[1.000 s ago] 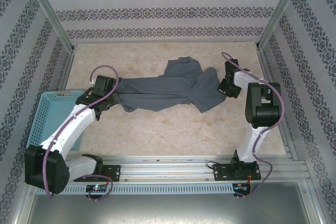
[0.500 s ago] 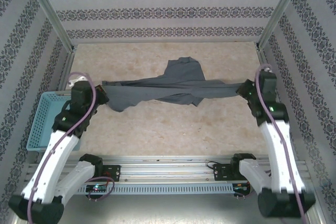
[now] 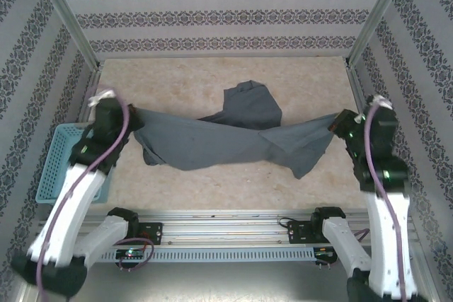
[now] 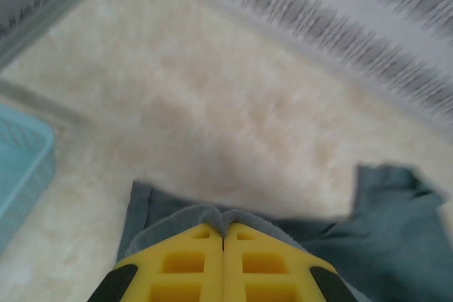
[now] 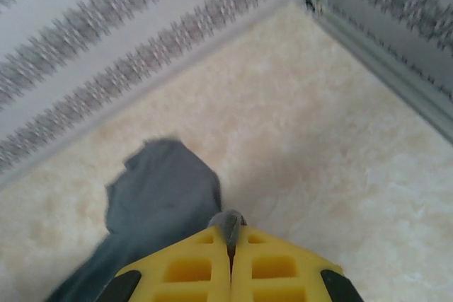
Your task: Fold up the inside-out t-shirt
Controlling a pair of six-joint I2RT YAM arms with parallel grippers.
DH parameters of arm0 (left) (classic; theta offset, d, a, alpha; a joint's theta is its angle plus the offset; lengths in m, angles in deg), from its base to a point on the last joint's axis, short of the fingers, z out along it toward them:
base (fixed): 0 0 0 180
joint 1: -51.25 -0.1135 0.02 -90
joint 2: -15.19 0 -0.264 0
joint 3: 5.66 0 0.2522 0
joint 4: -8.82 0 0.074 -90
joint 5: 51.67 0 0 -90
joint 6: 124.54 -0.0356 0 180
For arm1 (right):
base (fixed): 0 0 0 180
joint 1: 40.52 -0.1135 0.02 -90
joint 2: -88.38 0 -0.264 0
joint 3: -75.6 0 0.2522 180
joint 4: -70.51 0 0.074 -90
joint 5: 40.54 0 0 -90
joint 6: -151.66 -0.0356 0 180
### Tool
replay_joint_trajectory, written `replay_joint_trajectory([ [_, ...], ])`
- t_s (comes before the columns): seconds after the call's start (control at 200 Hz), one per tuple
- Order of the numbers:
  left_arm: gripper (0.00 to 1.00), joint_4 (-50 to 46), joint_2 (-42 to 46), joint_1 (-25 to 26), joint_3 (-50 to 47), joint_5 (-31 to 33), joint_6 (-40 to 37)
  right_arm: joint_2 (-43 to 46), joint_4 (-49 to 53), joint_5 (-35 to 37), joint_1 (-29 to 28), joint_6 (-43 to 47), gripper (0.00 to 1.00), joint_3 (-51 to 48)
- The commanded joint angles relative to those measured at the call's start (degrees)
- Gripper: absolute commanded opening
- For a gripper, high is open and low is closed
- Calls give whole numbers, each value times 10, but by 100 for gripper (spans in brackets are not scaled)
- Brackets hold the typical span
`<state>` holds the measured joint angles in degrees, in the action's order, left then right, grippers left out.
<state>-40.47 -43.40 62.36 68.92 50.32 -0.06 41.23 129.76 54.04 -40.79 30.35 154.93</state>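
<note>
- Light-blue basket (image 3: 49, 167), at the left edge of the table (image 3: 212, 79): it sits just beside the left arm. A low or wide swing on that side could knock it or snag cloth on its rim.
- Left gripper (image 4: 224, 230): jaws are closed tight on a small ridge of the t-shirt's left edge. So little cloth is nipped that a sharp pull could strip it out.
- T-shirt (image 3: 212, 143): it is strung between both grippers across the middle of the table. It sags, with a twist at the centre and a lump lying toward the far side. Laid down like this, it would likely crease and fold crooked.
- Right gripper (image 5: 230, 237): jaws are closed on a thin nub of the right end, with a loose flap hanging on the near side. Uneven tension could free this end, or the flap could tuck underneath.
</note>
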Motion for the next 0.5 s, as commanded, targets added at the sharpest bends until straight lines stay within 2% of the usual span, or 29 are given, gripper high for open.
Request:
replay_joint_trajectory([
  [0.0,0,-1,-162,-8,62,-18,-19,-119,-88,7,-46,8,0,-5],
  [0.075,0,-17,-284,-12,150,-37,-21,-225,-124,23,-88,13,0,47],
  [0.14,0,-27,-366,-20,234,-54,-19,-317,-146,8,-95,10,0,110],
  [0.275,0,-74,-504,-45,476,-95,-30,-477,-116,5,-87,26,0,340],
  [0.375,0,-135,-583,-64,690,-109,-48,-543,-79,1,-68,35,0,504],
  [0.495,0,-159,-632,-85,898,-143,-63,-561,-61,-7,-38,43,0,650],
])
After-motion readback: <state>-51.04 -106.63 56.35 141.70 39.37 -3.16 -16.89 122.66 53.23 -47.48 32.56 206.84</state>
